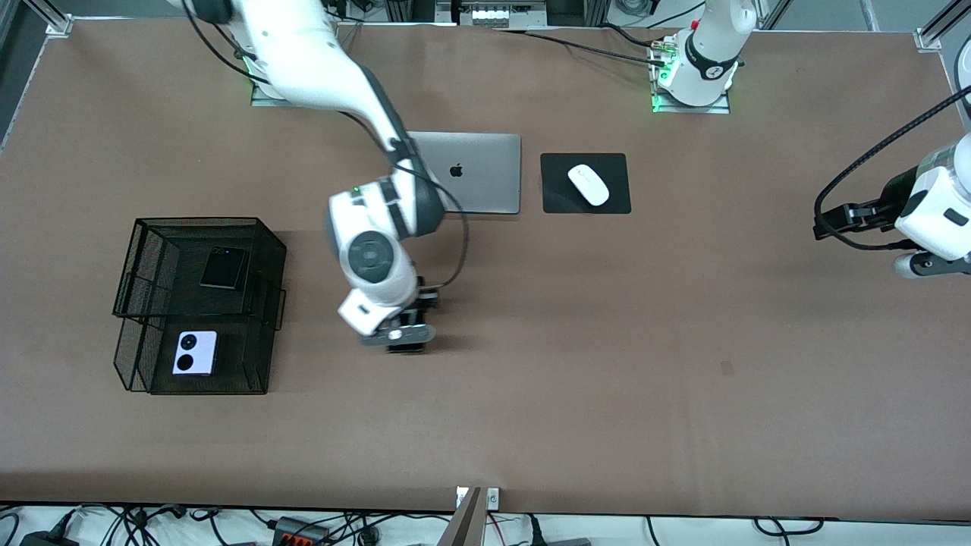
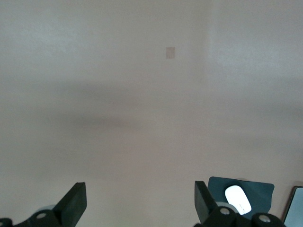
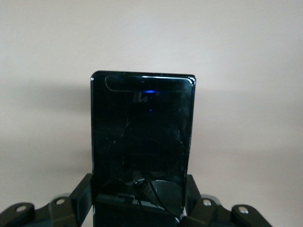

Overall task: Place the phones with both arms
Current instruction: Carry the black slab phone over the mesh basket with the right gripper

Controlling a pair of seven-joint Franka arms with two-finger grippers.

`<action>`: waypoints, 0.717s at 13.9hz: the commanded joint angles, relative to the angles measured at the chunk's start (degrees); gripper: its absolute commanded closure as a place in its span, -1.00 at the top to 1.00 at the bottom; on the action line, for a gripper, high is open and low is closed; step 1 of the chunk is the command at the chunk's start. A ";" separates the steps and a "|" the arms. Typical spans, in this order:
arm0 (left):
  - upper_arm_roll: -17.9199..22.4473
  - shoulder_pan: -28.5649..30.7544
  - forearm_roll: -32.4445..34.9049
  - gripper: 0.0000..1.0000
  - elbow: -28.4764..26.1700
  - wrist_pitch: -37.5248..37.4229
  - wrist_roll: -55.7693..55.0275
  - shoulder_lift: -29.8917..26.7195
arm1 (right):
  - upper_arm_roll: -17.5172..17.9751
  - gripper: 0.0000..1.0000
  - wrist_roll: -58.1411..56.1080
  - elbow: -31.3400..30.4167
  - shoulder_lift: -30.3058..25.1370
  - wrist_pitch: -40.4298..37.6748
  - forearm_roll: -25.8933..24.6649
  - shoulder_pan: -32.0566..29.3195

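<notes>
Right gripper [image 1: 406, 341] clamps the long black phone [image 3: 142, 142] above bare table [image 1: 607, 379] beside the mesh basket [image 1: 152, 303]; left gripper [image 2: 139, 208] waits, fingers spread, high above the table.

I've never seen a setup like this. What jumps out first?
The right gripper, low over the middle of the table, is shut on a long black phone. At the right arm's end, a black wire basket holds a small black phone and a lilac-white phone. The left gripper waits open.
</notes>
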 commanded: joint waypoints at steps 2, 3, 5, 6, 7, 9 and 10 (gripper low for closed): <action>-0.34 0.97 -1.38 1.00 -0.41 1.91 -0.40 -0.28 | -3.57 -0.53 -2.58 -1.74 -7.07 -12.62 0.43 -5.58; -0.34 1.14 -1.56 1.00 -1.11 2.08 -0.32 -0.55 | -3.75 -0.53 -4.16 -1.74 -8.13 -15.70 0.43 -7.61; -0.34 1.41 -1.91 1.00 -2.86 3.66 -0.14 -1.33 | -4.71 -0.53 -8.02 -1.74 -9.54 -20.64 0.17 -12.44; -0.34 1.67 -2.26 1.00 -4.00 4.80 0.12 -2.04 | -5.07 -0.53 -11.17 -1.82 -9.72 -21.88 0.08 -14.72; -0.34 2.19 -2.35 1.00 -6.10 6.12 0.56 -3.09 | -5.77 -0.53 -15.03 -1.82 -9.72 -23.28 0.08 -16.75; -0.34 2.29 -2.53 1.00 -9.97 8.67 0.56 -5.55 | -8.13 -0.53 -21.20 -2.70 -9.90 -24.43 0.08 -18.78; -0.34 2.37 -2.61 1.00 -11.29 9.46 0.56 -6.17 | -10.41 -0.53 -23.83 -3.40 -10.24 -25.39 0.08 -18.70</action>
